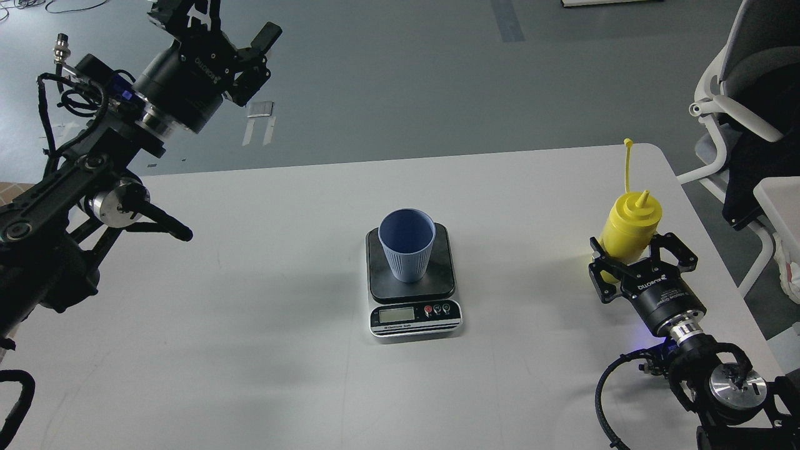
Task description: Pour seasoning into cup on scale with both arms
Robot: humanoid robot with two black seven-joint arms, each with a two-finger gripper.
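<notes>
At the far left, the left gripper [240, 34] is raised high above the table's [250, 350] back left corner, its fingers [270, 34] spread apart and released, grasping nothing; the grey floor [406, 75] shows behind them. Well to the right of those fingers and lower in the view, near the middle of the table, sits the scale [413, 281], its dark weighing plate toward the back and its silver front with display and round buttons facing the robot. The cup [407, 244], light blue and ribbed, stands upright on the weighing plate, open mouth up, well apart from both grippers. Further right, near the table's right edge, the seasoning [629, 232] stands upright, its pointed nozzle up and its small tethered cap sticking up above it. The right gripper [631, 253] comes in from the lower right, and its fingers [602, 267] sit on either side of the bottle's lower body; whether they are clenched on it or merely bracketing it I cannot tell. At the right edge, beyond the table, stands a white chair [725, 87].
</notes>
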